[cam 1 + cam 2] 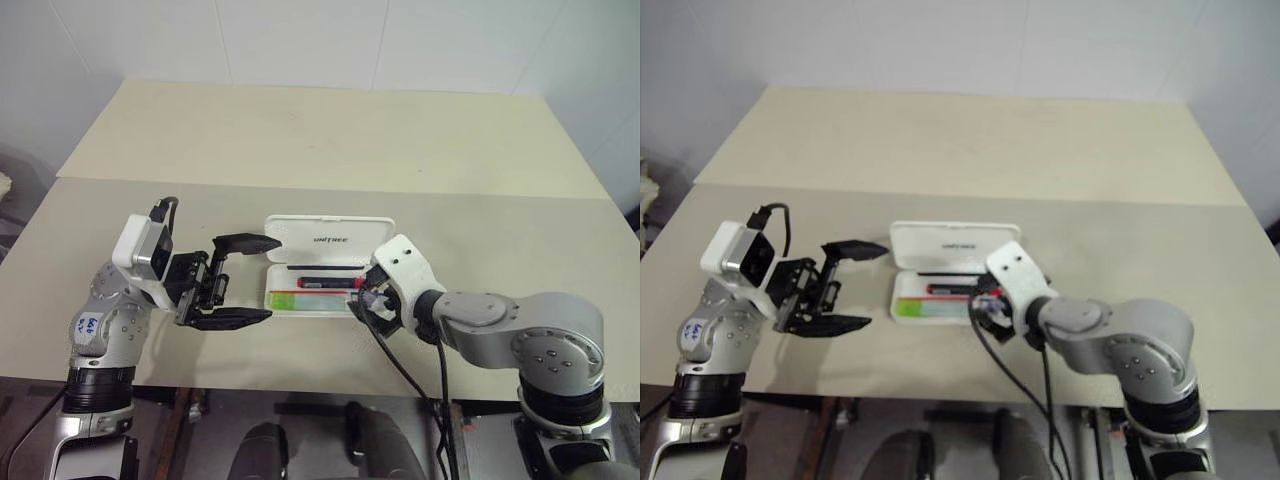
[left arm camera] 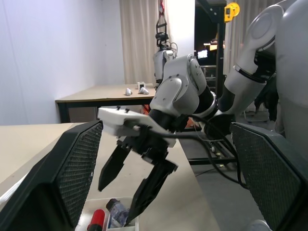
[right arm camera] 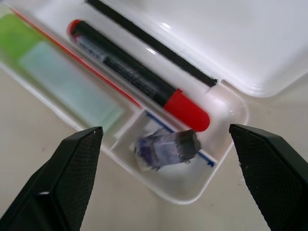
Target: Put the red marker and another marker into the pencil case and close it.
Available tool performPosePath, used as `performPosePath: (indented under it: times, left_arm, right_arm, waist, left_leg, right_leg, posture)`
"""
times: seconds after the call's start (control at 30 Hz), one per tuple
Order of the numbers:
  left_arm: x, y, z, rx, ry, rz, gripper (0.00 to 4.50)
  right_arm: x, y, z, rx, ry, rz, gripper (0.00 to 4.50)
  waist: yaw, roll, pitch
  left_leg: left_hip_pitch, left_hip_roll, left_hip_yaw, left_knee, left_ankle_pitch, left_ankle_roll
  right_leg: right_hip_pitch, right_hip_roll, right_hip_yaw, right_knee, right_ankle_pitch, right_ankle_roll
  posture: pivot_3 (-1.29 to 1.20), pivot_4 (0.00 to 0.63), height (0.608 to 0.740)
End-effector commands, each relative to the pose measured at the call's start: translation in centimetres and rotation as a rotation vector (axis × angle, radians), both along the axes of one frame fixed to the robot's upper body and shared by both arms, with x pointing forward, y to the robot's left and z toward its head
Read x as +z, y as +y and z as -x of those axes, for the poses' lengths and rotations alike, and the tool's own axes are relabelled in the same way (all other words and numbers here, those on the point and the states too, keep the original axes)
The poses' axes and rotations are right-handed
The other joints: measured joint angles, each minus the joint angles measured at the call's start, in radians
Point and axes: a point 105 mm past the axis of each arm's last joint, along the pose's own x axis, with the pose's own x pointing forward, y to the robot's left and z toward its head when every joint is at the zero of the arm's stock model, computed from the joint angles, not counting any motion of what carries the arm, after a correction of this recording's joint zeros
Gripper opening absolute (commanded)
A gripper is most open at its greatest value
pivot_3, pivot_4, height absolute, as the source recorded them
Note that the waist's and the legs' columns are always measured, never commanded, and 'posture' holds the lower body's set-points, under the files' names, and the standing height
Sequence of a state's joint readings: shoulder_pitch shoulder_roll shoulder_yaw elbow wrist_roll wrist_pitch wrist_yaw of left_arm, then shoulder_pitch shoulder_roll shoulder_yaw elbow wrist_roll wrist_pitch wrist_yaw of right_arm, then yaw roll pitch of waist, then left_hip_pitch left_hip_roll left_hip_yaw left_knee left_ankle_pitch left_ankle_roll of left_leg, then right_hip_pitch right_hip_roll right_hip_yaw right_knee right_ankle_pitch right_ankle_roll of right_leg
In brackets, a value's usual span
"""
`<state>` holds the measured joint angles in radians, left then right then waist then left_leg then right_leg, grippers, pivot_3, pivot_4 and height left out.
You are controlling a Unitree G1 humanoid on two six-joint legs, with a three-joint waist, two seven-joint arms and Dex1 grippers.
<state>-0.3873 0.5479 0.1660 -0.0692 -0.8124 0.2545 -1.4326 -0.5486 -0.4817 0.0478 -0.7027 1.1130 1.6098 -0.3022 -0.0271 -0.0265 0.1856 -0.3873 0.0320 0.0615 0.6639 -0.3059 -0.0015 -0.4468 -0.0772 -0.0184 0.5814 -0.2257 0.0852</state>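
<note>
Beige laminate forms the table [image 1: 330,140], made of two sections butted along a seam and set against a white tiled wall [image 1: 300,40]. In the left wrist view a second table [image 2: 96,94], pale curtains [image 2: 139,38] and a dark equipment frame [image 2: 216,48] are seen further back in the room.

The pencil case [image 1: 329,241] lies open on the near section, its lid laid back flat; the lettering "UNITREE" is read on the lid. The red marker [image 3: 139,77] lies in the tray's long compartment, and a flat block, green and pale blue, is seen beside it across a red stripe. A small bluish object [image 3: 167,147] sits in the end compartment.

The right gripper [image 2: 134,185] is held just over the case's end, fingers spread wide and holding nothing. The left gripper [image 1: 245,278] is held left of the case, fingers wide apart, empty.
</note>
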Motion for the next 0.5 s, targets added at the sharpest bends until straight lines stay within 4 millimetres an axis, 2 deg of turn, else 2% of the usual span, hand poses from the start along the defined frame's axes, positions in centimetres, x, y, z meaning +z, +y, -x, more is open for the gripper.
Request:
performPosePath:
  times: [0.03, 0.3, 0.5]
  left_arm:
    - [0.6, 0.1, -0.3, 0.022, -0.046, -0.001, 4.5]
    - [1.3, 0.9, -1.2, 0.079, -0.086, -0.011, 4.5]
    - [1.6, 1.6, -1.5, 0.117, -0.111, -0.019, 4.5]
  right_arm:
    - [1.8, -0.1, 1.0, 0.098, -0.032, -0.023, 4.44]
    - [2.9, -0.7, 2.4, 0.223, -0.032, -0.049, 4.44]
    - [3.2, -0.8, 2.1, 0.237, -0.067, -0.06, 4.44]
  waist:
    - [0.0, 0.0, 0.0]
    - [0.0, 0.0, 0.0]
    - [0.001, 0.0, 0.0]
  left_leg:
    - [0.0, 0.0, 0.0, 0.0, 0.0, 0.0]
    - [0.0, -0.001, 0.0, 0.0, 0.0, 0.0]
    - [0.0, -0.001, 0.0, 0.0, 0.0, 0.0]
  right_leg:
    - [0.0, 0.0, 0.0, 0.0, 0.0, 0.0]
    - [0.0, 0.0, 0.0, -0.002, 0.0, 0.001]
    - [0.0, 0.0, 0.0, -0.002, 0.001, 0.002]
  posture:
    - [0.0, 0.15, 0.74]
    - [0.0, 0.15, 0.74]
    - [0.0, 0.15, 0.74]
